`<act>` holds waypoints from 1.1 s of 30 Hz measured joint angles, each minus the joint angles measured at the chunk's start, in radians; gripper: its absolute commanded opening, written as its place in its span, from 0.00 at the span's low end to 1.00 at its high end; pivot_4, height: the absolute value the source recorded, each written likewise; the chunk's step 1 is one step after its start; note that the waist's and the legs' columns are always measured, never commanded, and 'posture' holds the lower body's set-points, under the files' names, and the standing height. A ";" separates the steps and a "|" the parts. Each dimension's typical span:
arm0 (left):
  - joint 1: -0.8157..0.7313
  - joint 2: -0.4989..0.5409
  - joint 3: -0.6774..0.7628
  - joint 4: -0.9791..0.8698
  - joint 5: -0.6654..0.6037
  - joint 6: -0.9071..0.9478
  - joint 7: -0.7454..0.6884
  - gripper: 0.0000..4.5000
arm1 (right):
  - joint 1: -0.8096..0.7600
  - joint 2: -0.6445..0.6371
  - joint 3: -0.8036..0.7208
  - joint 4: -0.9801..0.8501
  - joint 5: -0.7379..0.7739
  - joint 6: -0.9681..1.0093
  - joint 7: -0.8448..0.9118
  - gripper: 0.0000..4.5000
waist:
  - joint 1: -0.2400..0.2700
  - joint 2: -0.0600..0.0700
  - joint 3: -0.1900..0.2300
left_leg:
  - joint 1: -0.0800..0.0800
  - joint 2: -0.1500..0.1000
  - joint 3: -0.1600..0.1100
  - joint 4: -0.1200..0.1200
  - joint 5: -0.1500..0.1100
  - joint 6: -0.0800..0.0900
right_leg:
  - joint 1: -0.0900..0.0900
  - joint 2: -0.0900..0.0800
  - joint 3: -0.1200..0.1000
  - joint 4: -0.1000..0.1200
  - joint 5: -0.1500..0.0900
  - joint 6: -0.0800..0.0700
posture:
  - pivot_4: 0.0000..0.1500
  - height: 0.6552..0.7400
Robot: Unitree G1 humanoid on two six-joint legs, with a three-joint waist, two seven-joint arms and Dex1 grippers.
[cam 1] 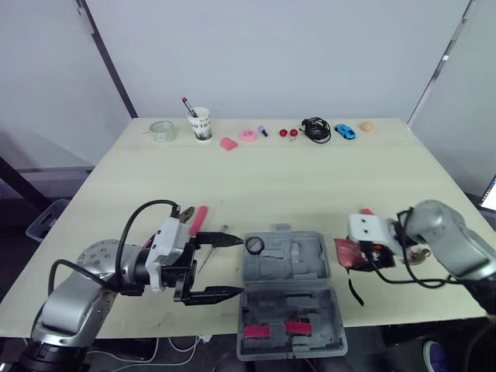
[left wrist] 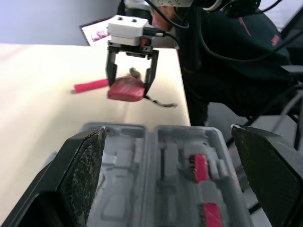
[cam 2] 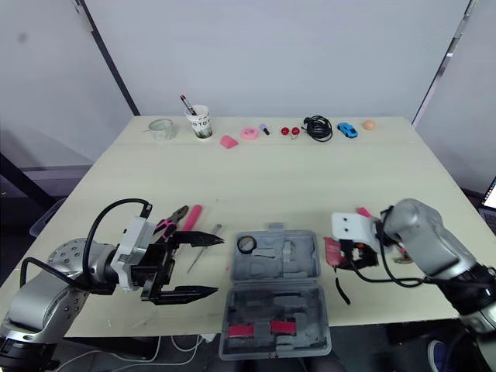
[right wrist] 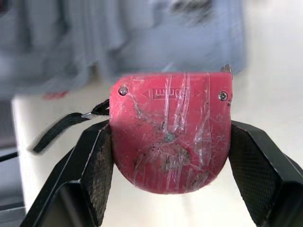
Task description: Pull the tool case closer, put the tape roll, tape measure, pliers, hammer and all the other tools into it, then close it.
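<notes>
Two fingers (right wrist: 97,165) of the right claw (right wrist: 170,146) pinch the tape measure (right wrist: 170,109).

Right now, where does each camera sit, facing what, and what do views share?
Eye views: head, facing forward-down over the table; both arms show.
Left wrist view: along the open left end effector, across the tool case.
Right wrist view: along the right end effector clamping the tape measure.
Shared: the tape measure, in all views.

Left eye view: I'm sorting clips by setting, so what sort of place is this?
Likely a robot test lab, not a workshop: a pale table before plain white wall panels, an open grey tool case, and unrelated props along the far edge, like a paper cup and blue toy car.
</notes>
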 measured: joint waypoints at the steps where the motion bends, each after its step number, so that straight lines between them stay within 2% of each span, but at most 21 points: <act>1: 0.004 -0.003 0.006 0.001 -0.001 0.001 0.011 1.00 | -0.047 0.028 0.028 0.019 -0.014 0.038 0.005 0.66 | 0.000 0.000 0.000 | 0.000 0.000 0.000 0.000 0.000 0.000 | 0.000 0.000 0.000 0.000 0.000 0.000 | 1.00 1.00; 8: 0.056 -0.035 0.054 -0.004 -0.002 0.001 0.093 1.00 | -0.231 0.160 0.226 0.164 -0.108 0.181 0.047 0.66 | 0.003 0.000 0.000 | -0.002 -0.001 0.001 0.000 0.000 0.000 | -0.002 -0.001 0.000 0.000 0.000 0.000 | 1.00 1.00; 18: 0.152 -0.048 0.112 -0.043 0.003 -0.002 0.179 1.00 | -0.336 0.287 0.411 0.294 -0.252 0.172 0.040 0.66 | -0.016 0.001 0.001 | -0.002 0.000 0.000 0.000 0.000 0.000 | -0.002 -0.001 -0.001 0.001 0.000 0.000 | 1.00 1.00; 25: 0.167 -0.048 0.118 -0.044 0.008 -0.003 0.188 1.00 | -0.339 0.368 0.449 0.336 -0.309 0.172 0.024 0.66 | -0.019 0.001 0.001 | -0.002 0.000 0.000 0.000 0.000 0.000 | -0.002 -0.001 -0.001 0.001 0.000 0.000 | 1.00 1.00; 33: 0.172 -0.047 0.140 -0.044 0.008 -0.003 0.188 1.00 | -0.338 0.401 0.461 0.376 -0.341 0.175 -0.002 0.66 | -0.020 0.001 0.001 | -0.002 0.000 0.000 0.000 0.000 0.000 | -0.002 -0.001 -0.001 0.001 0.000 0.000 | 1.00 1.00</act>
